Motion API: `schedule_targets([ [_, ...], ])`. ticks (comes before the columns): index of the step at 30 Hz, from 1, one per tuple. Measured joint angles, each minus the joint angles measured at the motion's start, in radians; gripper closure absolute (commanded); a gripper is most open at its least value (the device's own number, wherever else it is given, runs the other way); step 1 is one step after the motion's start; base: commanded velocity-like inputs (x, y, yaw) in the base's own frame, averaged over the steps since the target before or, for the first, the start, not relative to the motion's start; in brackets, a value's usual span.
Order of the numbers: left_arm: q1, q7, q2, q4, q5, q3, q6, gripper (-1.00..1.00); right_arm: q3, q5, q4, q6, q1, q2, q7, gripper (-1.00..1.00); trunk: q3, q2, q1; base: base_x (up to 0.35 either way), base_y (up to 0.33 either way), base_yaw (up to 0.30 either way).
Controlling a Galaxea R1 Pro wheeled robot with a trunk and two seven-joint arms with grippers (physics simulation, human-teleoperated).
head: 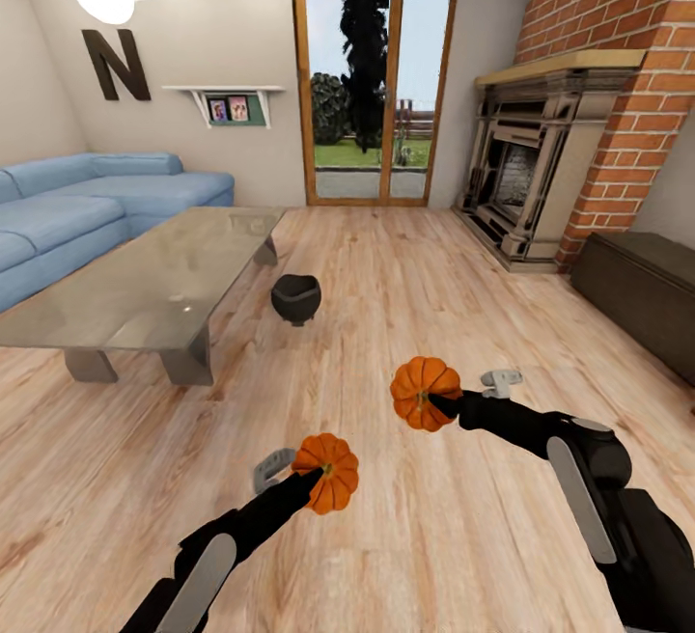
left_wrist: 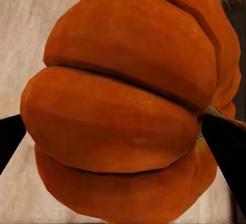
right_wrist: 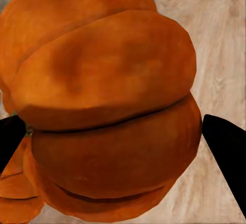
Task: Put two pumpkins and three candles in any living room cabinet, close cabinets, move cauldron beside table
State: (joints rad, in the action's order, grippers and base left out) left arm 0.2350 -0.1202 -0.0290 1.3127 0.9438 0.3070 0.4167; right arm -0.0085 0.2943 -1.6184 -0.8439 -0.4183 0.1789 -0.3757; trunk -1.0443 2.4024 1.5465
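Pumpkins held aloft: left gripper (head: 319, 479) clamps one pumpkin (head: 328, 472), right gripper (head: 439, 403) clamps other pumpkin (head: 424, 394) (both above floor). Cauldron (head: 295, 298) beside table (head: 145, 286).

Bright orange, ribbed with darker grooves: left pumpkin (head: 327, 471), clamped by the black left gripper (head: 311, 479). Same orange, same ribbing on the right pumpkin (head: 425, 393), pinched in the black right gripper (head: 436, 403). Matte black cauldron (head: 295, 298), just right of the table (head: 145, 290) with its glossy grey top. Pale blond planks with brown grain on the floor (head: 405, 536). Light blue sofa (head: 87, 204) left of the table. Dark brown cabinet (head: 642, 290) far right of it, beneath red brick (head: 627, 44) with pale mortar.
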Motion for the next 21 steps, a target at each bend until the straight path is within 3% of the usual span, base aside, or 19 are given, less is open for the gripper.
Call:
schedule_targets([
  [3,0.004,0.000,0.008,-0.004,-0.001,0.003,0.001,1.00,-0.038,-0.009,0.000,-0.001,-0.006,0.010,0.000,1.00,0.002,0.000,0.000,0.000,0.000,-0.288],
  [9,0.017,-0.007,0.022,-0.010,-0.002,0.006,0.032,1.00,-0.059,-0.006,0.000,-0.013,-0.009,0.016,0.000,1.00,0.006,0.000,0.000,0.000,0.000,-0.288],
  [10,0.037,-0.016,0.038,-0.013,-0.001,0.005,0.049,1.00,-0.069,-0.006,0.000,-0.013,-0.013,0.016,0.000,1.00,0.007,0.000,0.000,0.000,0.000,-0.288],
  [14,0.098,-0.019,0.055,-0.008,0.005,0.004,0.115,1.00,-0.093,-0.006,0.000,-0.016,-0.014,0.020,0.000,1.00,0.010,0.000,0.000,0.000,0.000,-0.288],
  [16,0.134,-0.038,0.069,-0.004,0.002,0.003,0.153,1.00,-0.125,-0.015,0.000,-0.015,-0.013,0.046,0.000,1.00,0.011,0.000,0.000,0.000,0.000,-0.288],
  [20,0.225,-0.085,0.085,-0.004,0.007,0.001,0.205,1.00,-0.181,-0.004,0.001,-0.016,-0.005,0.127,0.000,1.00,0.014,0.000,0.000,0.000,0.000,-0.288],
  [21,0.247,-0.089,0.088,-0.004,0.014,0.001,0.220,1.00,-0.201,-0.018,0.002,-0.014,-0.004,0.135,0.001,1.00,0.015,0.000,0.000,0.000,0.000,-0.288],
])
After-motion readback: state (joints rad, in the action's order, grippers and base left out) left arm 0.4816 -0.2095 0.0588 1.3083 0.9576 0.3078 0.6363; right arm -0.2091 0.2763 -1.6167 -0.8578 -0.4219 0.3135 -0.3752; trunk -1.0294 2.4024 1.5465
